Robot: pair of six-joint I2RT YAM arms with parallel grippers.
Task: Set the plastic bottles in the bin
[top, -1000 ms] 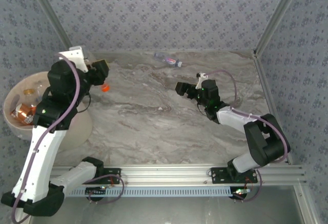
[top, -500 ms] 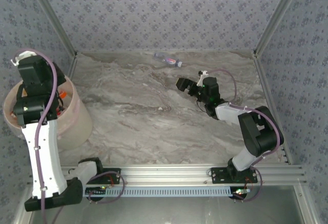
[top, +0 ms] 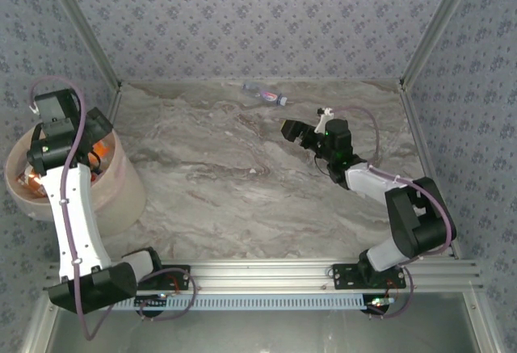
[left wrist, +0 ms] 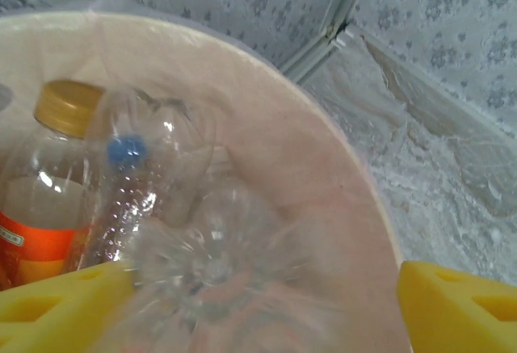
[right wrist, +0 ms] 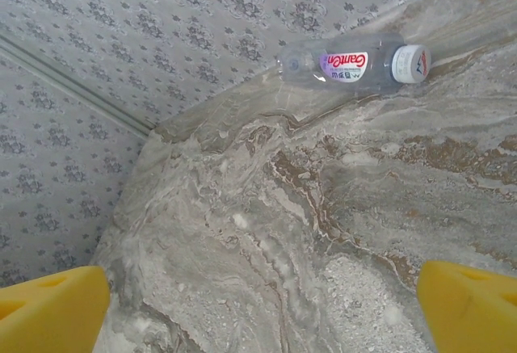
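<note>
One bottle (top: pixel 265 94) is all that's left out on the bench (top: pixel 242 199), as far as the overhead shows. It lies on its side at the far edge, against the patterned wall, white cap to the right in the right wrist view.

The rest are in the bin (top: pixel 121 195) at the bench's left. The wrist cam there shows an orange-label bottle (left wrist: pixel 36 199) w/ a yellow cap, a blue-capped bottle (left wrist: pixel 121 167) beside it, and a clear bottle (left wrist: pixel 214 260), blurred, base toward the lens.

Left end effector (left wrist: pixel 262 288) hangs over the bin w/ pads wide apart. The clear bottle sits btwn them but well clear of the right pad, so prob. loose and dropping, not gripped.

Right end effector (top: pixel 289 131) is spread fully, holding nothing, low over mid-bench. It's aimed at that bottle, near but not touching.

Task looks nearly done: one pickup, one carry across to the bin and one drop remain. Can't see the bin's full contents, so no exact count.
</note>
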